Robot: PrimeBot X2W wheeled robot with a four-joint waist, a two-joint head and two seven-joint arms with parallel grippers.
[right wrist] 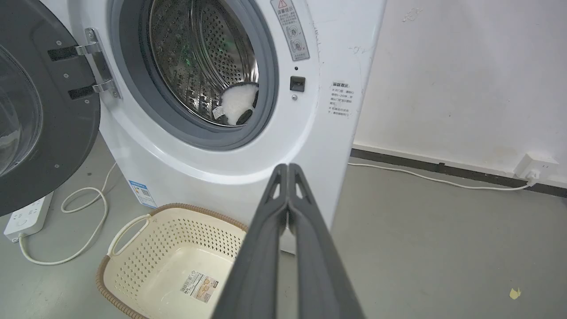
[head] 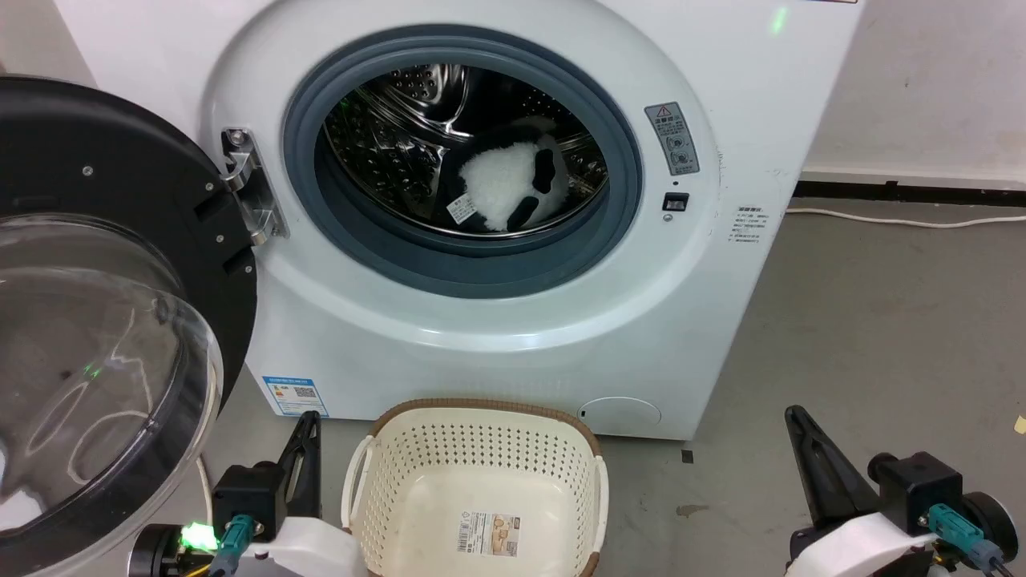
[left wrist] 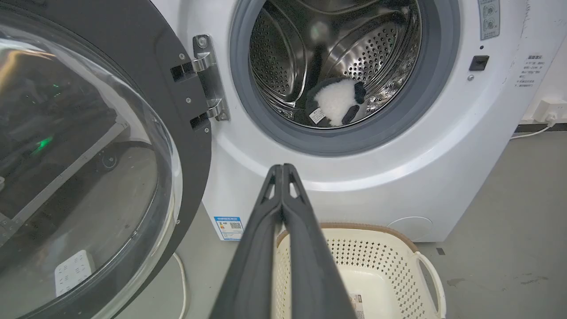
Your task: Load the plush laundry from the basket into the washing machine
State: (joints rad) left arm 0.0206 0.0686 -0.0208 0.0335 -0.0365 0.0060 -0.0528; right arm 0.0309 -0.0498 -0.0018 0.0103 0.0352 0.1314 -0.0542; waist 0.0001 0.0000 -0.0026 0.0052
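Find plush laundry [head: 513, 188] resting low in the steel drum [head: 385, 136] of washing machine [head: 497, 336], white belly and sewn tag turned toward the porthole, clear of the grey gasket [head: 473, 268]. Find basket [head: 481, 405] on the floor just in front of the machine, holding nothing but its paper label [head: 489, 533]. Log left tool [left wrist: 281, 169] with fingers pressed together, gripping nothing; same for right tool [right wrist: 288, 167], closed flat and empty. Place both low, either side of the basket, well back from the porthole. Judge loading step as done, with the toy inside and the arms parked. Judge any next move to be shutting the door [head: 120, 320], swung wide at left; would call for reaching round the black rim and swinging it shut without snagging the basket. Cannot make out plush head or limbs beyond black patches, nor the shadowed far drum wall. Lose door's outer edge and basket's near rim past the frame edges; cannot read sticker text.
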